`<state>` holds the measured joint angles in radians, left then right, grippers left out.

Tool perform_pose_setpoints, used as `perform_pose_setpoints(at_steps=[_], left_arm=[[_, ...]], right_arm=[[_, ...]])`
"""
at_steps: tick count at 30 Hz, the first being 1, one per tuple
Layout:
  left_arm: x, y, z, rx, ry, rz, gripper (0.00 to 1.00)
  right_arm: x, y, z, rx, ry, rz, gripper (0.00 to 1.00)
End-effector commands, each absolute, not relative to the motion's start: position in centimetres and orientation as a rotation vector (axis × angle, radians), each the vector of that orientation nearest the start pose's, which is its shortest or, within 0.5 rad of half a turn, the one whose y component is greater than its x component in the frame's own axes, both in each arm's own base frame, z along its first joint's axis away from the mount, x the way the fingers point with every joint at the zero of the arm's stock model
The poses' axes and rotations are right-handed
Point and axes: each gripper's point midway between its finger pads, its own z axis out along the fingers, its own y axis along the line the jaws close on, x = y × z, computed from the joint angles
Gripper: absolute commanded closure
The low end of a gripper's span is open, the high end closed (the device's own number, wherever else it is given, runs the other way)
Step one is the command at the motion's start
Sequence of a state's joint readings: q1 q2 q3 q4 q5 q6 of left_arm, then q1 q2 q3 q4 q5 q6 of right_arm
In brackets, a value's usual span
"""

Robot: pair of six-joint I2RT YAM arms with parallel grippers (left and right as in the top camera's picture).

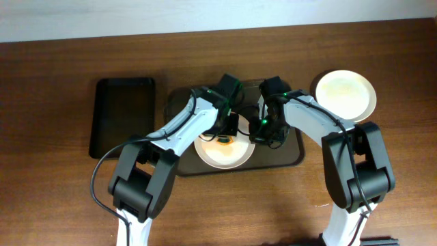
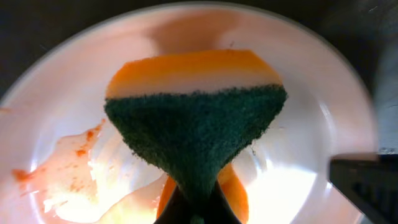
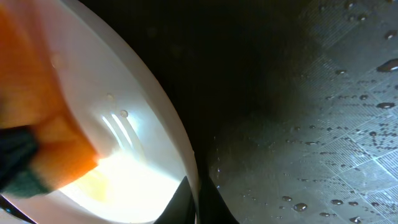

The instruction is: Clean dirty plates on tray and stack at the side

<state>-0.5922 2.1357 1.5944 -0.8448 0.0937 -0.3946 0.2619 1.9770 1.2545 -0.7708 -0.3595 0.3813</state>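
A white dirty plate (image 1: 222, 154) with an orange-red smear (image 2: 68, 171) lies on the dark tray (image 1: 287, 158). My left gripper (image 1: 227, 128) is shut on an orange sponge with a green scouring face (image 2: 196, 121) and holds it on the plate's middle. My right gripper (image 1: 263, 133) is shut on the plate's right rim (image 3: 186, 155), one finger inside and one outside. The sponge also shows in the right wrist view (image 3: 43, 143). A clean white plate (image 1: 345, 94) lies on the table at the far right.
A second, empty black tray (image 1: 124, 115) lies at the left on the wooden table (image 1: 61, 191). The brown tray's wet floor (image 3: 311, 124) carries water drops right of the plate.
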Motion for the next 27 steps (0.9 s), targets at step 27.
perform_pose_setpoints(at_steps=[27], left_arm=[[41.1,-13.7,-1.3,0.159,2.689,0.660,1.00]], right_arm=[[33.4,14.0,-0.4,0.176,3.155,0.476,0.95]])
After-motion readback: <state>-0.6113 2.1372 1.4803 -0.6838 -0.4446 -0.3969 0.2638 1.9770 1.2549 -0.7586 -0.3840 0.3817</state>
